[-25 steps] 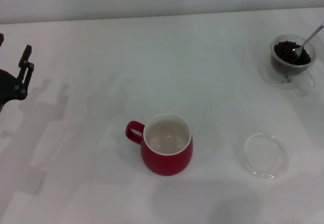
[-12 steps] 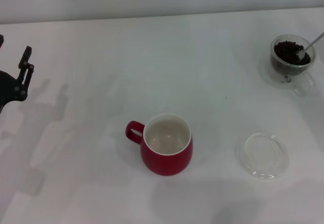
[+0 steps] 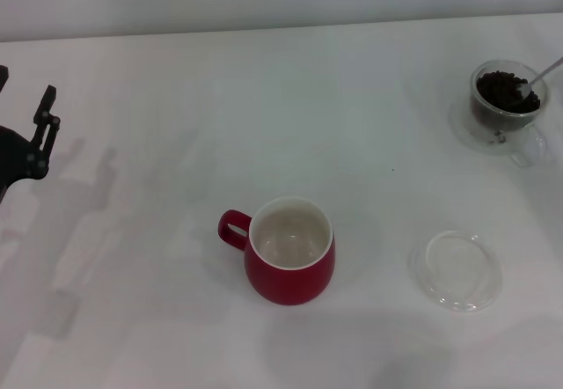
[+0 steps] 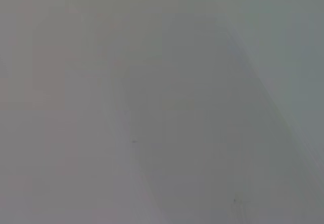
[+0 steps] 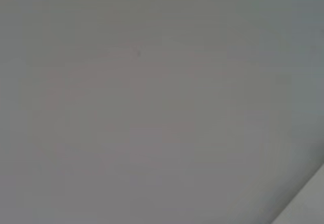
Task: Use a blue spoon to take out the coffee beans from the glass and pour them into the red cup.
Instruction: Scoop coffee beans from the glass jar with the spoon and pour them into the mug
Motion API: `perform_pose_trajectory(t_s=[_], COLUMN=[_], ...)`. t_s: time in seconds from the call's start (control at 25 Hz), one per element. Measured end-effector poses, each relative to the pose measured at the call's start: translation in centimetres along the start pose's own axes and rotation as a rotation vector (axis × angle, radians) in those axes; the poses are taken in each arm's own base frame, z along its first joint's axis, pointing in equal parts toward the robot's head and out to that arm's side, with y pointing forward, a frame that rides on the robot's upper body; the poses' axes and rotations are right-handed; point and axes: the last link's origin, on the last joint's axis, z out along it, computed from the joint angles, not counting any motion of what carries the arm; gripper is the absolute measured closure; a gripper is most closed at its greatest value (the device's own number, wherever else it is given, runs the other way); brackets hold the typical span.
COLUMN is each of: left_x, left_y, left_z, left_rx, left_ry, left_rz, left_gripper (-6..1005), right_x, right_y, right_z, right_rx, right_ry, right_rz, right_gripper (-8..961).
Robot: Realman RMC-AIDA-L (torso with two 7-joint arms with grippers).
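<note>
The red cup [image 3: 290, 253] stands upright in the middle of the table, its white inside empty, its handle pointing left. The glass [image 3: 508, 106] stands at the far right with a heap of coffee beans [image 3: 503, 88] in it. The blue spoon's metal neck [image 3: 544, 73] leans out of the glass toward the right edge; its bowl sits among the beans and its handle is out of view. My left gripper [image 3: 35, 138] hangs at the far left edge, well away from both cups. My right gripper is not in view. Both wrist views show only blank grey surface.
A flat clear round dish [image 3: 457, 270] lies on the white table [image 3: 176, 99] to the right of the red cup, toward the front. A wall runs along the table's far edge.
The spoon's neck has tilted lower and shifted toward the right edge, with its bowl sunk deeper among the beans. The left gripper has barely moved.
</note>
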Motion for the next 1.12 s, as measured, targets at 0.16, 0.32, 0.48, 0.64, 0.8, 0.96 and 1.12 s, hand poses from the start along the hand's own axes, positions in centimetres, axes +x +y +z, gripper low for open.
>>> perform_pose_trajectory(t_s=[0.16,0.32,0.48,0.64,0.8,0.96,1.12], left_x=[0.0,0.0,0.0,-0.2,-0.3,-0.3,-0.2], left_y=[0.0,0.0,0.0,0.0,0.0,0.1,0.0], left_z=[0.0,0.0,0.0,0.2,0.2,0.2,0.3], left_rx=[-0.002,-0.001,0.000,-0.004,-0.005,-0.005,-0.003], left_ry=[-0.001,-0.002,-0.003,-0.017,-0.021,-0.021,-0.019], left_rz=[0.000,0.000,0.000,0.001,0.001,0.000,-0.002], left_gripper=[508,509,509,509,508,508,508], right_x=[-0.2,-0.4,-0.7,-1.0,-1.0,-0.5,0.2], right_y=[0.1,-0.2,-0.5,-0.5,0.0,0.6,1.6], right_z=[0.0,-0.3,-0.6,-0.8,-1.0,-1.0,-0.8], right_rx=[-0.008,-0.001,0.003,-0.003,-0.042,-0.086,-0.139], right_ry=[-0.007,-0.017,-0.033,-0.034,-0.023,-0.002,0.040], right_rz=[0.029,0.077,0.129,0.169,0.191,0.191,0.164], right_gripper=[807,808,808,808,808,808,807])
